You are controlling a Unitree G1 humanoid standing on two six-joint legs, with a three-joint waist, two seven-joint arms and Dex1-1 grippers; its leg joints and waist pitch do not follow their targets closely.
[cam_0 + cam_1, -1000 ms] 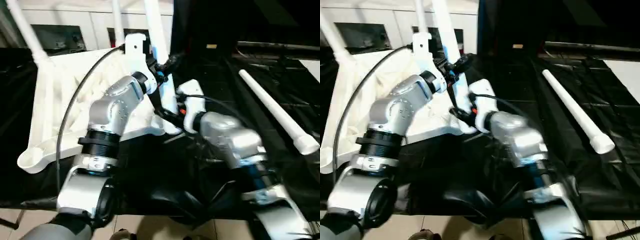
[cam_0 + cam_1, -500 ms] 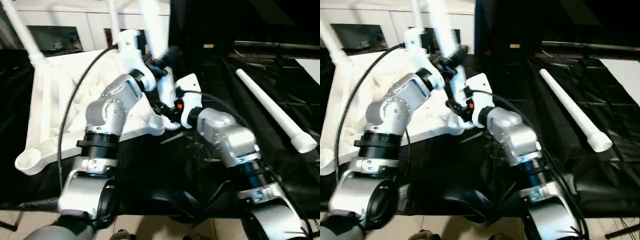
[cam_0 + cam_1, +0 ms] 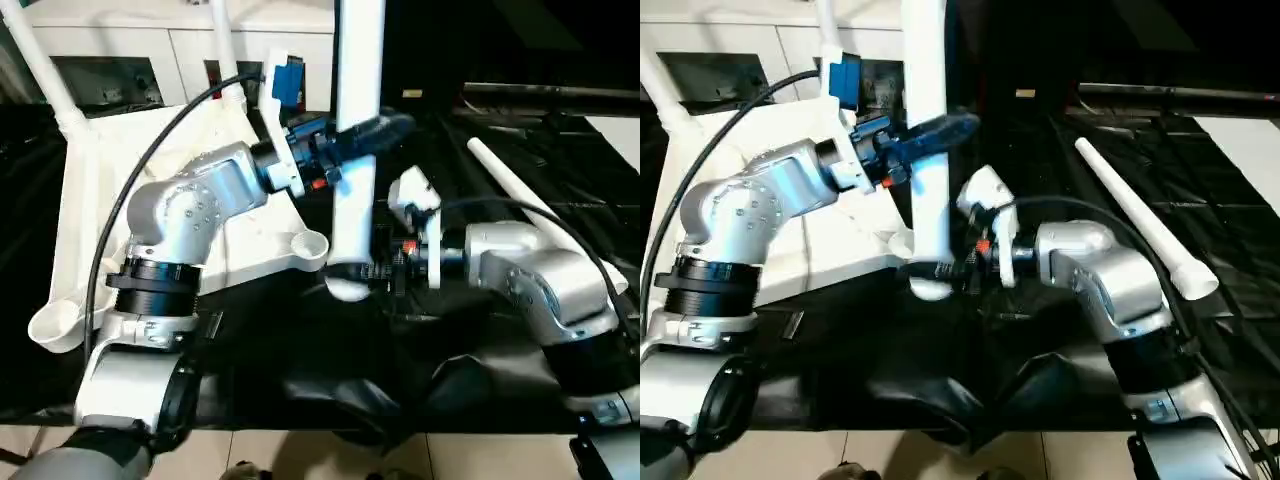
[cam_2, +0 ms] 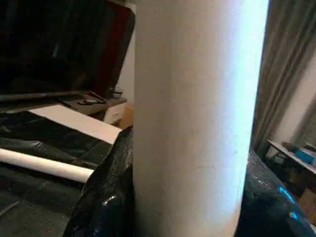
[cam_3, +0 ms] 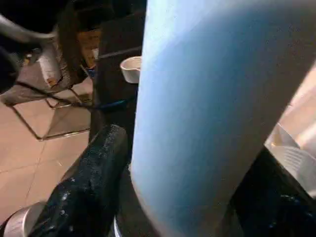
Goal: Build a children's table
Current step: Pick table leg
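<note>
Here a white leg (image 3: 357, 130) stands nearly upright between both grippers, its wide lower end hanging just above the black sheet (image 3: 470, 370) and just beside the tabletop's near corner socket (image 3: 306, 243). The left gripper (image 3: 352, 138) clamps the leg partway up: its black fingers (image 4: 101, 197) press against both sides of the tube, jaws about half spread and filled by it. The right gripper (image 3: 372, 268) meets the same leg near its lower end, a dark finger (image 5: 86, 187) on each side; whether those jaws squeeze the tube or only bracket it, I cannot tell. The tabletop (image 3: 100, 210) lies upside down behind the left gripper, two legs already standing in its far sockets. A spare leg (image 3: 1137, 220) lies flat on the sheet, well apart from the right gripper.
</note>
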